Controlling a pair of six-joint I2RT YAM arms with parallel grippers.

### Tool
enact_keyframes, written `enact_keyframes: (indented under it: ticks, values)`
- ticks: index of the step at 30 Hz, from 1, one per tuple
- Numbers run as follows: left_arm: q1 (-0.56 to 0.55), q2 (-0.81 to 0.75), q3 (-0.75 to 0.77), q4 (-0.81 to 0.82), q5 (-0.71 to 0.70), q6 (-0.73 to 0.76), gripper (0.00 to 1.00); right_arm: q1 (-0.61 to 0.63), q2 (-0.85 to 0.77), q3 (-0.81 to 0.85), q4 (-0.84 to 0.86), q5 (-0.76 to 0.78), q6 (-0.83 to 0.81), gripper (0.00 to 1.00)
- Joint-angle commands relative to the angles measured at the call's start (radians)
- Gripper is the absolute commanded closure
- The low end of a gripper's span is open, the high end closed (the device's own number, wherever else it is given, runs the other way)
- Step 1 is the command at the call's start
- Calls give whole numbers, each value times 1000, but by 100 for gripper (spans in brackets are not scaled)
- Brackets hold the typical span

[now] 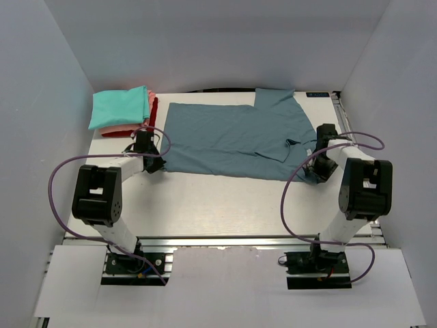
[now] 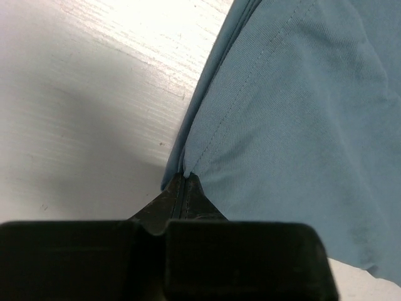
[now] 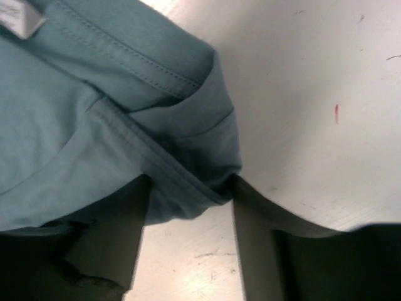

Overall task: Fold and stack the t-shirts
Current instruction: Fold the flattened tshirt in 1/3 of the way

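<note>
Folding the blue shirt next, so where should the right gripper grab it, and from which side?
Take the bunched seam edge at the near right corner of the blue shirt, coming in from the near side. The cloth lies flat, so only that raised fold offers a lip, and the open right gripper straddles it now.

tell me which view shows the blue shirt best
Top external: the blue shirt lies spread out, nearly whole. Left wrist shows only a hemmed edge; right wrist only a bunched seam and the tag.
</note>
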Motion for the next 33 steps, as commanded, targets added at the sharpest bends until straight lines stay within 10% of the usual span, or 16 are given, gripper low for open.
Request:
enact_keyframes:
  ticks: [1,5,33]
  values:
    - [-8,-41,-36,-76,-38,20,100,-5,36,-8,37,0,20,42]
    - [-8,-78,-74,-99,-60,24,100,-12,41,-29,45,-3,20,100]
    - [-42,-665,-324,-430,-215,-184,100,-10,-203,-239,-119,-54,-25,100]
